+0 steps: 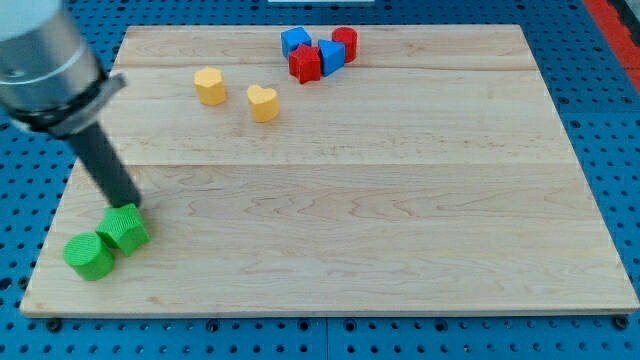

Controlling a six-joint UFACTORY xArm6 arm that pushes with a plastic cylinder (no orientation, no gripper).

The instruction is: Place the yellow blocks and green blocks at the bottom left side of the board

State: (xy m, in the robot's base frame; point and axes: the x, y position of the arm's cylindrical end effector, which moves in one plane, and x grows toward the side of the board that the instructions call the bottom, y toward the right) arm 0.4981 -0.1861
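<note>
Two green blocks lie at the view's bottom left of the wooden board (340, 200): a green cylinder (89, 256) and a green ridged block (124, 228), touching each other. My tip (132, 203) rests just above the ridged green block, touching or almost touching its top edge. Two yellow blocks lie at the view's upper left: a yellow rounded block (210, 86) and a yellow heart (263, 102), a little apart from each other.
A tight cluster sits at the view's top middle: a blue block (295, 41), a red block (305, 63), a second blue block (331, 56) and a red cylinder (345, 43). The board lies on a blue perforated table (610, 150).
</note>
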